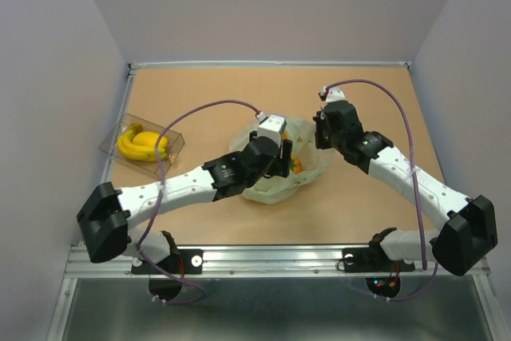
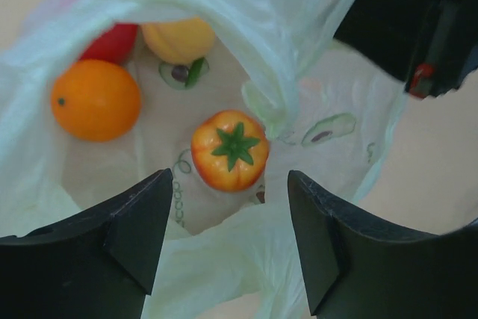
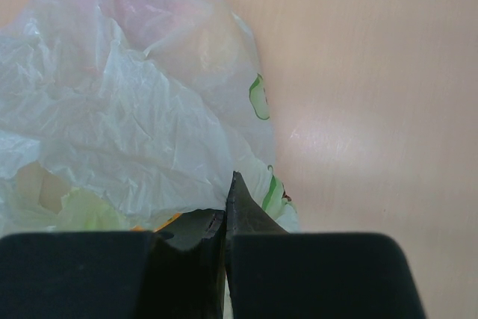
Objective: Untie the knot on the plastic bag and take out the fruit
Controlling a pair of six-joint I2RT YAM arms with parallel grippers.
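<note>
The pale green plastic bag [image 1: 278, 175] lies mid-table with its mouth open; no knot shows. In the left wrist view, fruit lies inside the plastic bag [image 2: 246, 28]: an orange fruit with a green top [image 2: 230, 150], a plain orange one [image 2: 95, 100], a red one [image 2: 112, 42] and a yellow-orange one [image 2: 179, 39]. My left gripper [image 2: 230, 218] hangs open over the bag's mouth, the green-topped fruit just beyond its fingertips [image 2: 146, 214]. My right gripper [image 3: 228, 188] is shut on the bag's film [image 3: 127, 110] at the right rim, also seen from above [image 1: 322, 135].
A clear rigid box [image 1: 169, 135] holding a yellow banana [image 1: 144, 144] stands at the table's left edge. Grey walls close in the table on three sides. Both arms cross the near half of the table towards the bag.
</note>
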